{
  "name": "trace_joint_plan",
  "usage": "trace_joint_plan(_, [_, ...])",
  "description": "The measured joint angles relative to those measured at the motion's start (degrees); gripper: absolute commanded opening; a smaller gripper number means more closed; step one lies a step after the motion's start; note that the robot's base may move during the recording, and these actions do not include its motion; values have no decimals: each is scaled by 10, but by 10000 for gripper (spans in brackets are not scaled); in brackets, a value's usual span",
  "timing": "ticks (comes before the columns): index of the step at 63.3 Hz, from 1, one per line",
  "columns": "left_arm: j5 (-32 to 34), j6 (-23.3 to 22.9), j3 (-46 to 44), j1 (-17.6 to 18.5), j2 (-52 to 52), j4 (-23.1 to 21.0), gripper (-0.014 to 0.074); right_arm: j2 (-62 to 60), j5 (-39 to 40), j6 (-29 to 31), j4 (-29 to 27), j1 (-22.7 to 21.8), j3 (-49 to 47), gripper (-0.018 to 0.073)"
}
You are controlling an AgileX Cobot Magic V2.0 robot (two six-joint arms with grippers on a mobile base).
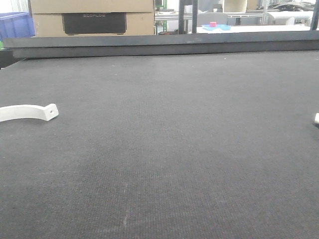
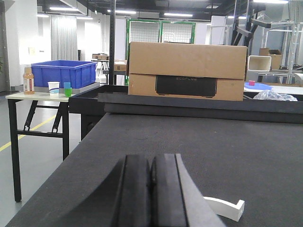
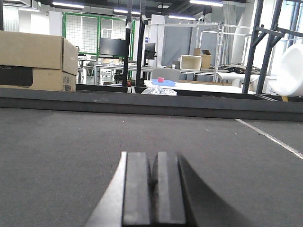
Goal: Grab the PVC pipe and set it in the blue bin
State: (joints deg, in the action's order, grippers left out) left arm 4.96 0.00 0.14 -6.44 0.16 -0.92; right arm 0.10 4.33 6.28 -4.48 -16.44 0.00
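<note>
The PVC pipe [image 1: 29, 112] is a short white arc lying flat on the dark mat at the far left, its squared end with a small dark hole pointing right. It also shows in the left wrist view [image 2: 226, 207], low and just right of my left gripper [image 2: 151, 163], which is shut and empty. My right gripper [image 3: 154, 161] is shut and empty over bare mat, with no pipe near it. A blue bin [image 2: 64, 75] stands on a side table left of the work table; its corner also shows in the front view [image 1: 15, 24].
A cardboard box [image 2: 187, 71] stands behind the raised back rail [image 1: 159, 45]. A bottle [image 2: 29, 80] and cups [image 2: 54, 88] stand by the bin. A small white object [image 1: 316, 118] lies at the mat's right edge. The mat's left edge [image 2: 61, 175] drops to the floor.
</note>
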Motion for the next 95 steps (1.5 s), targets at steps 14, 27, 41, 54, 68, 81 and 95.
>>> trace_joint_plan(14, [0,0,0,0,0,0,-111,0,18,0,0,0,0,-167])
trace_joint_plan(27, [0,0,0,0,0,0,-111,0,63,0,-7,0,0,-167])
trace_joint_plan(41, [0,0,0,0,0,0,-111,0,35,-1,-22,0,-49,-167])
trace_joint_plan(54, [0,0,0,0,0,0,-111,-1,-38,-1,-25,0,-129,-167])
trace_joint_plan(68, [43,0,0,0,0,0,-111,53,-137,-1,-25,0,-218,-167])
trace_joint_plan(81, [56,0,-8,0,0,-11,-111,162,-207,-1,-25,0,-290,-167])
trace_joint_plan(95, [-94,0,-90,0,8,-16,-111,299,-266,-1,-25,3,-360,-167])
